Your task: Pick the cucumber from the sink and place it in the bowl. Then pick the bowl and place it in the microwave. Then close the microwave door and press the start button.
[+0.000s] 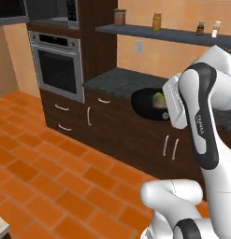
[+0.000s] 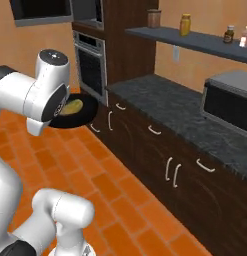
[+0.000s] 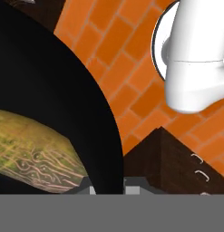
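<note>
The black bowl (image 1: 145,106) hangs in the air in front of the dark cabinets, over the orange floor, with the yellow-green cucumber (image 1: 158,99) lying inside it. From the other side, the bowl (image 2: 84,114) and cucumber (image 2: 71,107) peek out beside my white forearm. In the hand view my gripper (image 3: 109,187) is shut on the rim of the bowl (image 3: 50,81), with the cucumber (image 3: 36,152) close by. The microwave (image 1: 54,11) sits high above the steel oven, and its door (image 1: 9,10) is swung open to the left. The sink is out of view.
A steel oven (image 1: 57,70) is built in under the microwave. A dark stone counter (image 2: 165,105) runs along the wall over drawers and carries a grey appliance (image 2: 227,106). Jars stand on a shelf (image 1: 159,31) above. The orange tiled floor (image 1: 51,172) is open.
</note>
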Controlling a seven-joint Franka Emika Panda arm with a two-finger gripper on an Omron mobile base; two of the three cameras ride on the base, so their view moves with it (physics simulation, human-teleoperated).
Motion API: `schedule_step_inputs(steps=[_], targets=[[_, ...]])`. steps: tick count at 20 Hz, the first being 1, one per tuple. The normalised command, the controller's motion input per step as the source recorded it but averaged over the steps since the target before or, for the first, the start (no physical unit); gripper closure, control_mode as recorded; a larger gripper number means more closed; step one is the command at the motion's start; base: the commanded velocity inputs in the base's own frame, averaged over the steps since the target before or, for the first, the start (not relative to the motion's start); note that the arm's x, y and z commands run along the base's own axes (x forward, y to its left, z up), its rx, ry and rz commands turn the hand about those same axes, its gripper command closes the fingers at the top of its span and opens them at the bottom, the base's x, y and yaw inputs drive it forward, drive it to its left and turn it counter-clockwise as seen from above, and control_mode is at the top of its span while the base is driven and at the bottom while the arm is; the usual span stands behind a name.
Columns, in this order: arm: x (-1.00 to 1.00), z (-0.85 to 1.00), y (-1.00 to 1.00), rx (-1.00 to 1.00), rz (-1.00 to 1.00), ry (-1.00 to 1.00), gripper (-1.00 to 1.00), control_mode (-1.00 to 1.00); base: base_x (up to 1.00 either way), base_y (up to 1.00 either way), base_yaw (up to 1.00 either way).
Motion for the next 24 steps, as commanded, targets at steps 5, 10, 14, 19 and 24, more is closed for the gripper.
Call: schedule_step_inputs(steps=[5, 10, 14, 19, 24], targets=[[0.0, 0.0, 0.0, 0.0, 0.0, 0.0, 1.0, 1.0, 1.0, -0.12, 0.61], [0.0, 0.0, 0.0, 0.0, 0.0, 0.0, 1.0, 1.0, 1.0, -0.18, 0.54], [0.0, 0.0, 0.0, 0.0, 0.0, 0.0, 1.0, 1.0, 1.0, -0.04, 0.46], [0.0, 0.0, 0.0, 0.0, 0.0, 0.0, 1.0, 1.0, 1.0, -0.02, 0.24], [0.0, 0.0, 0.0, 0.0, 0.0, 0.0, 1.0, 1.0, 1.0, 0.0, 0.17]])
